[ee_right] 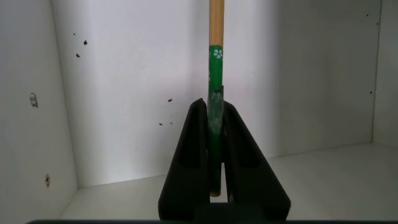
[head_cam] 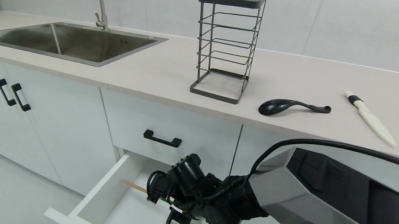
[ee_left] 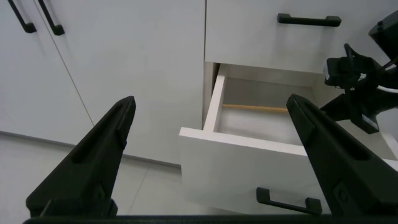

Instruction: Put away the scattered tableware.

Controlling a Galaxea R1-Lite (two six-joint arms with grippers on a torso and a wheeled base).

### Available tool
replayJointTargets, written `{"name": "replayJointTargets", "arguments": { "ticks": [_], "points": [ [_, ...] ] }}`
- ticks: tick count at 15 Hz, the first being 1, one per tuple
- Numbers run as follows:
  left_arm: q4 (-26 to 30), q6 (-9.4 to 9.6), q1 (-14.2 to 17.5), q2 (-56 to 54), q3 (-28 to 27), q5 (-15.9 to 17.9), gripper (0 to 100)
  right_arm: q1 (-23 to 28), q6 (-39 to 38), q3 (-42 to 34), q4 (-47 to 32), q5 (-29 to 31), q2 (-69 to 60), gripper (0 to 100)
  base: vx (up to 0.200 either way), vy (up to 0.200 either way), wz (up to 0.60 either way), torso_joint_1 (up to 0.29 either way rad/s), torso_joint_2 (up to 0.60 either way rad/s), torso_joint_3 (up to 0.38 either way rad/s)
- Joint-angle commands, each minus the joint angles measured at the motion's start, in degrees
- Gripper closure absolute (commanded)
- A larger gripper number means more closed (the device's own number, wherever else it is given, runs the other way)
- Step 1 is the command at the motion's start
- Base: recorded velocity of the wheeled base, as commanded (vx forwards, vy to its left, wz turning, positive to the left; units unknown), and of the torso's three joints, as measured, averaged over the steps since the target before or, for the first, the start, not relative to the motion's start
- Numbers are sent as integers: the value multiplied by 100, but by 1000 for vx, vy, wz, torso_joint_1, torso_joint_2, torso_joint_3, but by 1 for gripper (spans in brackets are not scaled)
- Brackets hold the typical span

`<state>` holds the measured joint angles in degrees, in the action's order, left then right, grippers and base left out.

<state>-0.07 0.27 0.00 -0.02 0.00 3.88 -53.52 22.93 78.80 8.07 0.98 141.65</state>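
One chopstick (ee_right: pixel 216 37) pinched in right gripper (ee_right: pixel 215 115), long axis straight out from jaws, inside drawer (head_cam: pixel 96 190); left gripper (ee_left: pixel 210 102) agape, empty.

The right gripper (head_cam: pixel 156 196) hangs inside the open white drawer (head_cam: pixel 102 191), with a thin wooden chopstick (head_cam: pixel 133 185) jutting from it toward the drawer's left wall. Above it, on the pale table (head_cam: pixel 152 70), stands a dark wire rack (head_cam: pixel 226 44). To its right lie a black plastic ladle (head_cam: pixel 289 107) and a white knife (head_cam: pixel 369 118).

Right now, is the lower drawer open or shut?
Open. The lower drawer stands pulled out, and the right gripper holds a chopstick inside it.
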Motion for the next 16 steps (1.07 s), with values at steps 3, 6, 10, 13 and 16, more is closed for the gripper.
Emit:
{"name": "replayJointTargets", "arguments": {
  "ticks": [3,6,10,13,16],
  "points": [
    [-1,0,0,2,0,-1,0,43,-34,180,380,-10,398,100,0,0,0,0,0,0],
    [-1,0,0,2,0,-1,0,34,-465,267,722,-599,530,100,0,0,0,0,0,0],
    [-1,0,0,2,0,-1,0,43,-483,724,1434,-1029,1057,100,0,0,0,0,0,0],
    [-1,0,0,2,0,-1,0,25,-421,681,1285,-1012,1048,100,0,0,0,0,0,0],
    [-1,0,0,2,0,-1,0,-10,-192,733,924,-1012,1048,100,0,0,0,0,0,0]
  ]
}}
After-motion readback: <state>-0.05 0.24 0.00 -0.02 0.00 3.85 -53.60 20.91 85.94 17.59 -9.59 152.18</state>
